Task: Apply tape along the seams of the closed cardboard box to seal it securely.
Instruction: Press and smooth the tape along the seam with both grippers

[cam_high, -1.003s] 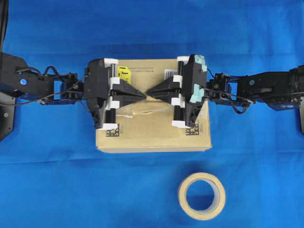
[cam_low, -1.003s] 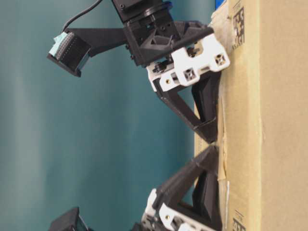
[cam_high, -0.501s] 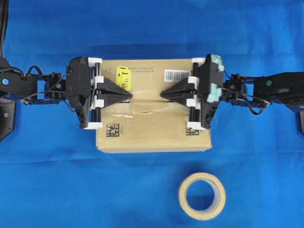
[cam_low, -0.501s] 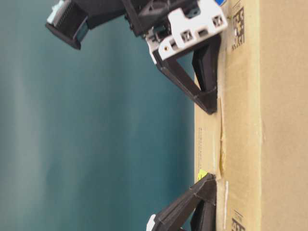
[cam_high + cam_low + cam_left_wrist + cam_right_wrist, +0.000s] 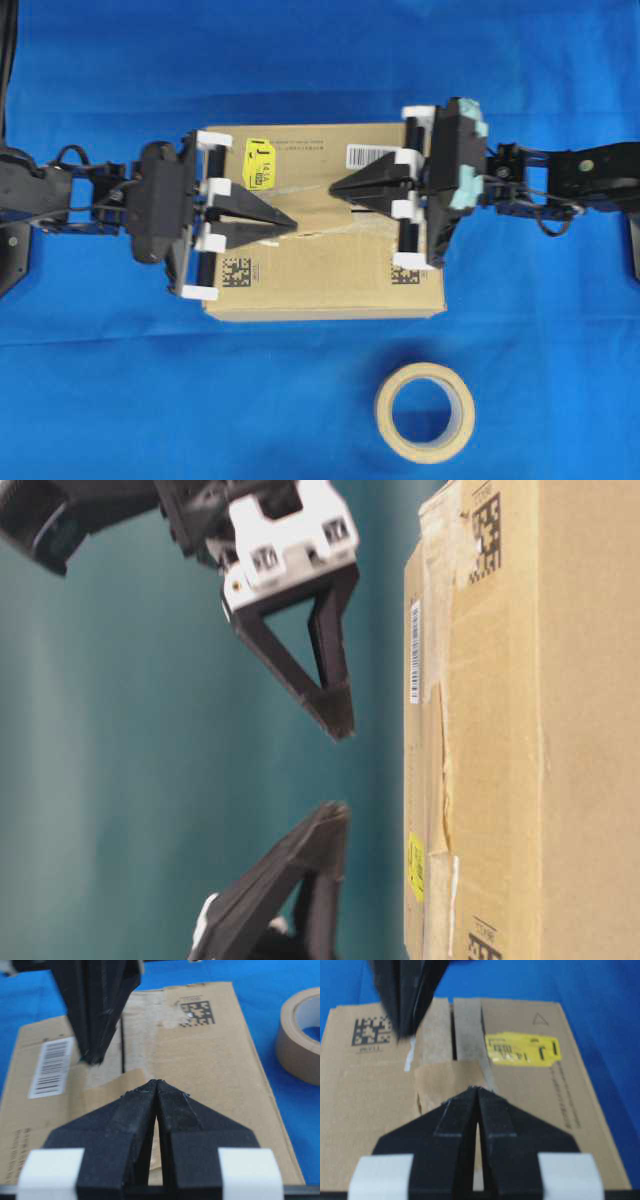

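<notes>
Table-level view, both arms' fingers pressed together, holding nothing, left fingers (image 5: 325, 825) and right fingers (image 5: 340, 720) clear of cardboard box (image 5: 520, 730)

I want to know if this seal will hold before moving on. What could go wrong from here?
1. The tape covers only the middle of the seam. The dark slit beyond it is bare, so the flaps of the cardboard box could open.
2. The tape lies partly on pale old tape strips and looks uneven, so it may peel.
3. The left gripper and right gripper hang shut above the box, not pressing the tape.
</notes>
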`<state>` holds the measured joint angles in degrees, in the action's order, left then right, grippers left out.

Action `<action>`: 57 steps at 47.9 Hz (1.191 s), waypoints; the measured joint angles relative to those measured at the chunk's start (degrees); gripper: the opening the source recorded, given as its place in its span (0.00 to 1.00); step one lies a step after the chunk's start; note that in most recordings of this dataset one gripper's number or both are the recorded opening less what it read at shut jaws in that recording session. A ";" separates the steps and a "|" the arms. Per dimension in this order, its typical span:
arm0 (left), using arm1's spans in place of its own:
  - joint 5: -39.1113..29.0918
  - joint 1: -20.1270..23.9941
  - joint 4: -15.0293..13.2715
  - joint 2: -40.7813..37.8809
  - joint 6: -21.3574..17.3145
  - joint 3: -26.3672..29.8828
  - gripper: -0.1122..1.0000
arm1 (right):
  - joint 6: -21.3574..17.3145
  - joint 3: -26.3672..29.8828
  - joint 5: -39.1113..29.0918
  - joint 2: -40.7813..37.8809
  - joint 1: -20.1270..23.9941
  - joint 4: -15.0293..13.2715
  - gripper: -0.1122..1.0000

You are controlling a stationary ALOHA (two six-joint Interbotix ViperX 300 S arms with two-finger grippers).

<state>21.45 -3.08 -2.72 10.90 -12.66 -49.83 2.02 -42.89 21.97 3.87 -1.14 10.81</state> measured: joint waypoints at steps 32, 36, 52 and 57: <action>0.62 0.18 -0.09 -9.23 3.69 0.09 0.10 | -0.88 2.64 0.00 -9.05 1.85 1.05 0.10; 0.62 0.18 -0.09 -8.53 3.96 -1.32 0.10 | -0.79 1.67 -0.18 -8.70 1.93 1.49 0.10; 0.79 0.70 -0.18 -3.87 6.33 -7.12 0.10 | -0.97 -3.34 -0.44 -5.10 2.64 2.46 0.10; 0.97 0.88 -0.09 -2.81 6.86 -8.44 0.10 | -0.97 -4.48 -0.35 -4.13 2.90 2.81 0.10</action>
<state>22.41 -2.20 -2.81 8.09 -5.80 -58.27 1.05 -47.37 21.62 -0.26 1.76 13.62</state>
